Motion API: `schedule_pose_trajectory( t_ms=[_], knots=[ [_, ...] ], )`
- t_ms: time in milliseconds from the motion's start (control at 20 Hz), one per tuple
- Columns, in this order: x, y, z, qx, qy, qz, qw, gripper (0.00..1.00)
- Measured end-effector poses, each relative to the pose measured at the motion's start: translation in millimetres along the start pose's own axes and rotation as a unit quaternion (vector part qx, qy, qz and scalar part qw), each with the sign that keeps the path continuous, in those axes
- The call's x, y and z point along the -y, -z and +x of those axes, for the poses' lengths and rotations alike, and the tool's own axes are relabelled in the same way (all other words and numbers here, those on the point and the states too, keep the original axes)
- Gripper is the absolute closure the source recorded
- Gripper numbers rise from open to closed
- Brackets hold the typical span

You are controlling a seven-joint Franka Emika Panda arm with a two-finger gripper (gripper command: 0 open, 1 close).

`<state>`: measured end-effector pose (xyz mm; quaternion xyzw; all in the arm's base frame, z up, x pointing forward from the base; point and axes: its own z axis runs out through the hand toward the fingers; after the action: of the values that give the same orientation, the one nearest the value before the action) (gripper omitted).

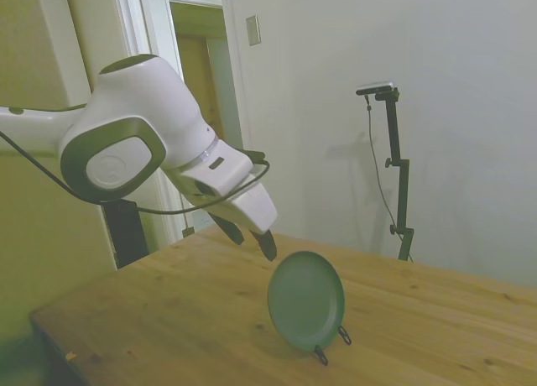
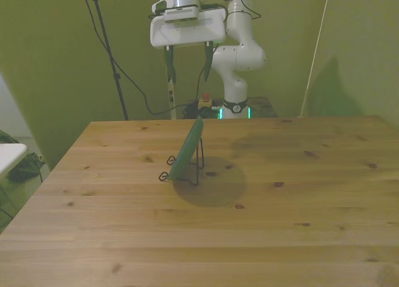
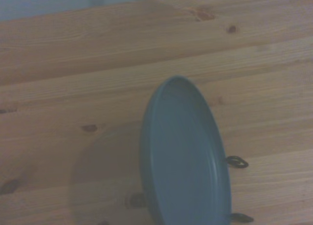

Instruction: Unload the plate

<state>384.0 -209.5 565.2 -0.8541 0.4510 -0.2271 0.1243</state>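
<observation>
The plate [image 1: 305, 300] stands almost on edge, leaning back in a thin black wire stand [image 2: 187, 168] near the middle of the wooden table [image 2: 299, 199]. In the wrist view the plate [image 3: 183, 156] fills the near ground, with the stand's small loops poking out at its lower edge. My gripper [image 2: 187, 65] hangs above and a little behind the plate's top rim, not touching it. My jaws are spread wide and hold nothing.
</observation>
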Motion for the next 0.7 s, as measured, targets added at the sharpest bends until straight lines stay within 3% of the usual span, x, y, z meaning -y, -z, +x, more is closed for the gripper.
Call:
schedule_pose_trajectory(
  t_ms=[250,700],
  knots=[
    [-16,-26,25,0.017,0.006,0.026,0.9995,0.0],
    [14,-68,38,0.041,0.037,0.076,0.9956,0.0]
  ],
)
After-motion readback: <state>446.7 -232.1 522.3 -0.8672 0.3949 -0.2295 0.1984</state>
